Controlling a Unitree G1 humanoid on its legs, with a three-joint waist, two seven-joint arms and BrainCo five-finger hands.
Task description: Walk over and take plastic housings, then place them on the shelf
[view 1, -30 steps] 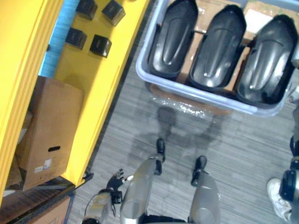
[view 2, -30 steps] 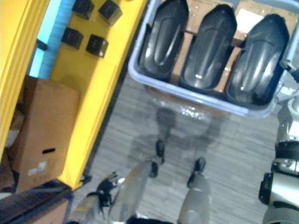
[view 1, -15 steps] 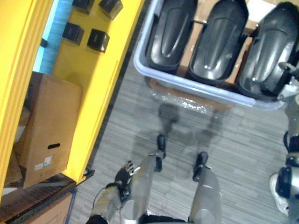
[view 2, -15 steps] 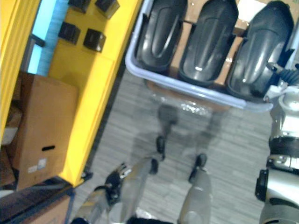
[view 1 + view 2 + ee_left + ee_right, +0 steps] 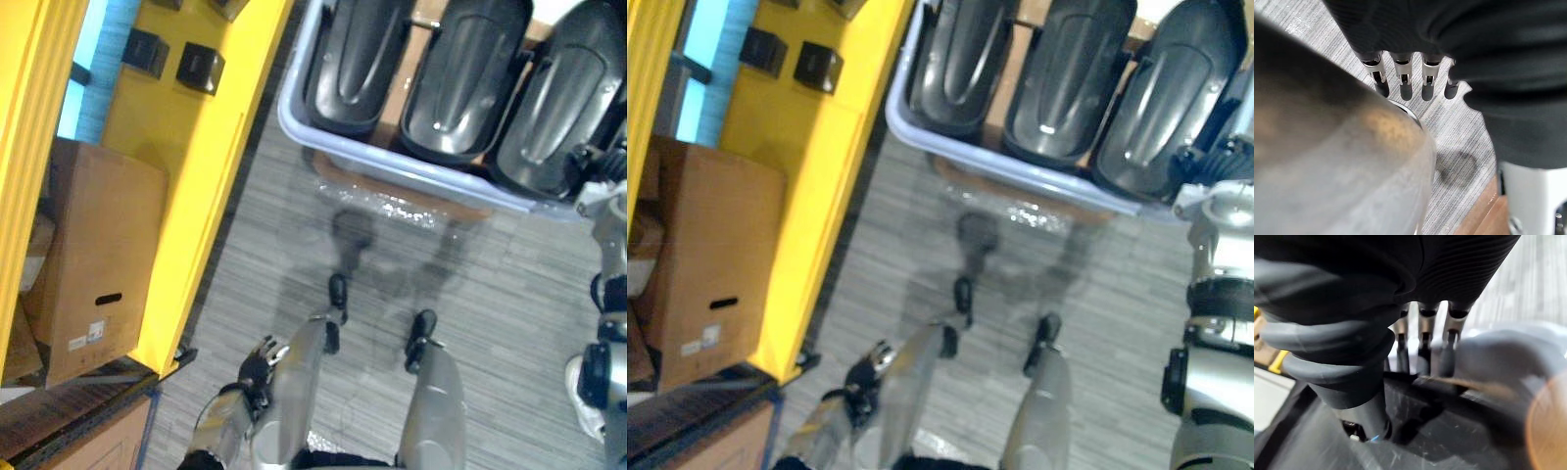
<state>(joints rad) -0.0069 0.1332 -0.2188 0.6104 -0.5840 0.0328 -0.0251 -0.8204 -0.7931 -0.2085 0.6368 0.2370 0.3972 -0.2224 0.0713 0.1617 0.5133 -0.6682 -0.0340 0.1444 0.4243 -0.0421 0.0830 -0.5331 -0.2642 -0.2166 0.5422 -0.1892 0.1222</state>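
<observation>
Hovering at rightmost housing [image 5: 563,98] — right hand [image 5: 1422,345].

3 plastic housings [image 5: 453,83]: dark-grey moulded plastic, smooth, glossy w/ bright highlights. Bin [image 5: 294,122]: pale lilac plastic, smooth, semi-gloss. Shelf [image 5: 211,166]: yellow painted finish, smooth, approx. satin. Cardboard box [image 5: 93,255]: brown, matt. Floor [image 5: 509,294]: grey, finely ribbed, matt.

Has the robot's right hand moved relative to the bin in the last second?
Yes. The right hand has moved left toward the rightmost housing: earlier it was outside the bin's right end, now it is over that housing's near end.
</observation>
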